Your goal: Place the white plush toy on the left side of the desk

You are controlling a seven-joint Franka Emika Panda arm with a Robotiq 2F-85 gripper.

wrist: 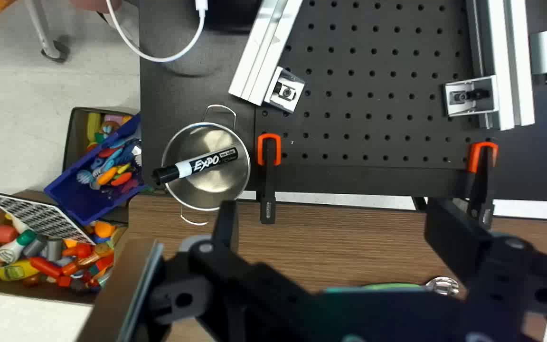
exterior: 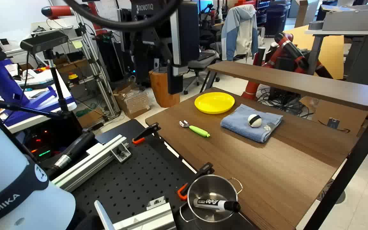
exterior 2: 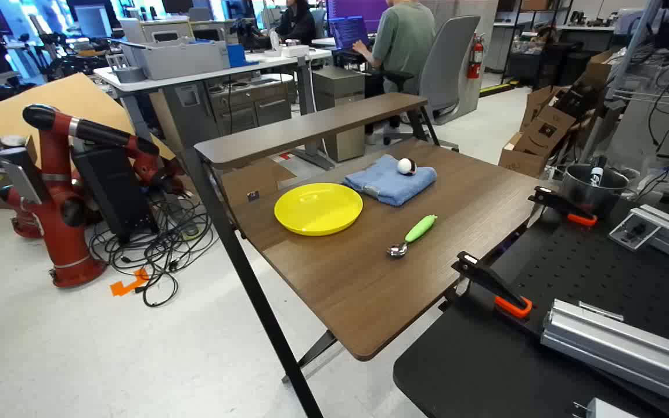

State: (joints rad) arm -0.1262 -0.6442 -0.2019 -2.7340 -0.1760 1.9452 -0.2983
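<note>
Your gripper hangs raised, jaws spread wide, well apart from the white plush toy, which sits on the folded cloth on the desk. Just beside that cloth you have the yellow plate; near it, the green-handled spoon; well apart from it, the pot holding a marker. The cloth lies between spoon and raised shelf.

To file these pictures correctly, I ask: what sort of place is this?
Probably a robotics lab: a red robot arm stands near the desk, and metal rails flank a perforated board.
</note>
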